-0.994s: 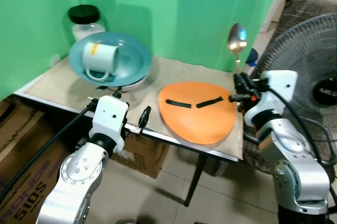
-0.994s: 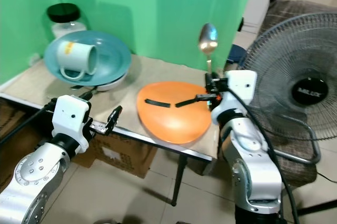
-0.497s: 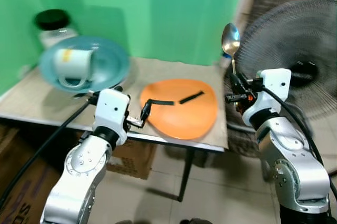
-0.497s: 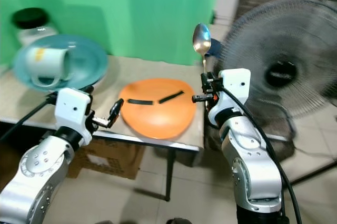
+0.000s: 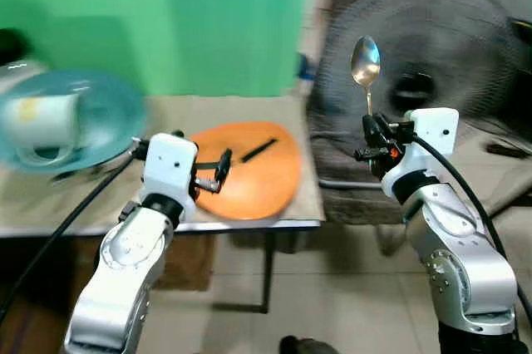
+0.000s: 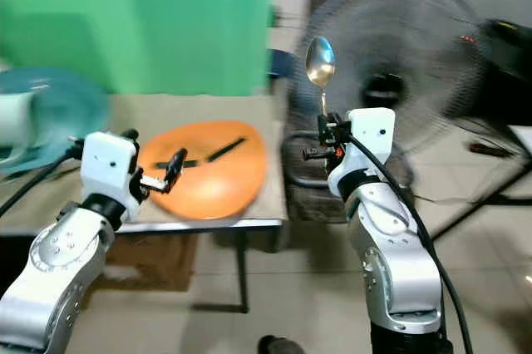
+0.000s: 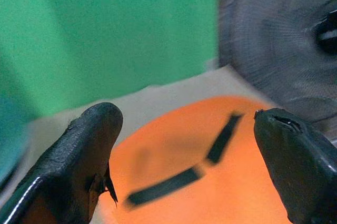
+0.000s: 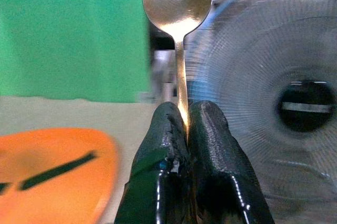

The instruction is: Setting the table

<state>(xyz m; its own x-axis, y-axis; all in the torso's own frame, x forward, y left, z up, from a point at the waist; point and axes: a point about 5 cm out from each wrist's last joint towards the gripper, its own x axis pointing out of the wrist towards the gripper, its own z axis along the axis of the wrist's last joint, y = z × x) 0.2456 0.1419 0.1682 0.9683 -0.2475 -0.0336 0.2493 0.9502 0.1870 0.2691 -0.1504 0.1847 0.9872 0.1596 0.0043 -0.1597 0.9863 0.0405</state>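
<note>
A small table [image 5: 249, 109] with a pale beige top is seen standing against a green wall [image 5: 166, 13], and every place below is given from this table. An orange placemat [image 5: 253, 167] with two black strips is laid on the table's right half, its rim reaching almost to the front edge and close to the right edge. On the left part of the table a blue bowl [image 5: 108, 117] is seen, blurred, with a white mug [image 5: 37, 121] lying on its side in it. A large dark floor fan [image 5: 432, 46] is placed just beyond the table's right edge, and pale tiled floor [image 5: 332, 304] lies open in front of the table and under it. The left gripper [image 5: 209, 175] is held over the table's front edge at the placemat's near rim, with its black fingers [image 7: 87, 150] spread wide apart and nothing between them. The right gripper [image 5: 371, 134] is raised off the table's right side, in front of the fan, with its fingers pressed together on the handle of a metal spoon [image 5: 365, 63], which is held upright with its bowl uppermost.
</note>
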